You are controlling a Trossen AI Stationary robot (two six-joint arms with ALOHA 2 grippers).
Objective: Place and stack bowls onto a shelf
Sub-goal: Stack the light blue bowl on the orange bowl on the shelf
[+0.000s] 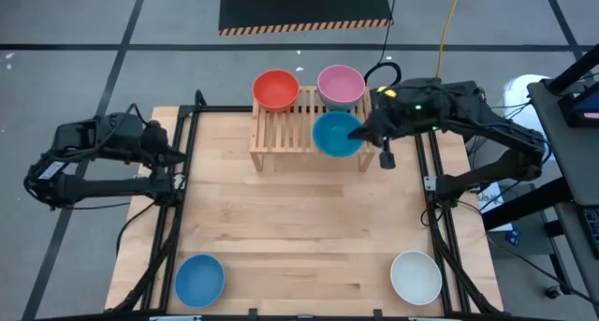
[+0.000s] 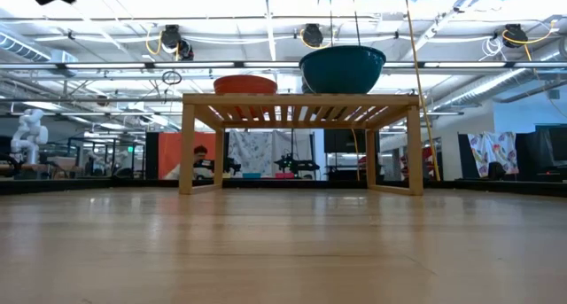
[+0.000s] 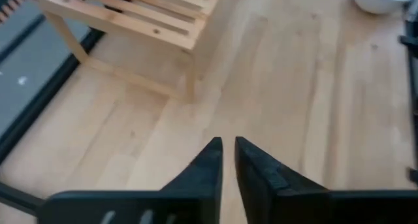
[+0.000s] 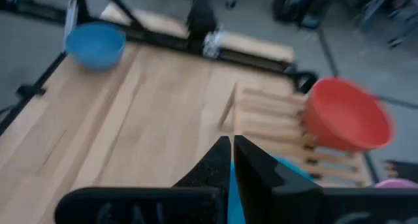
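1. The right gripper point(image 1: 367, 137) sits at the right end of the low light-wood slatted shelf point(image 1: 281, 134), fingers shut and empty above the right rim of the round teal plastic bowl point(image 1: 335, 135). The bowl lies left of the jaws, over the shelf's near right part.
2. In the low view the teal bowl point(image 2: 342, 68) looks upright and just above the slats; can't tell if it touches them.
3. The round red plastic bowl point(image 1: 275, 89) is on the shelf's far left, the round pink plastic bowl point(image 1: 341, 84) on its far right, just behind the teal one.
4. The left gripper point(image 3: 226, 152) waits off the table's left edge, fingers nearly together, holding nothing.
5. The round light blue plastic bowl point(image 1: 199, 279) is at the near left corner, closer to the left arm. The round white plastic bowl point(image 1: 416, 276) is at the near right, closer to the right arm.
6. Bowls have no long axis; a rim pinch works from any side.
7. Likely next: fetch white.
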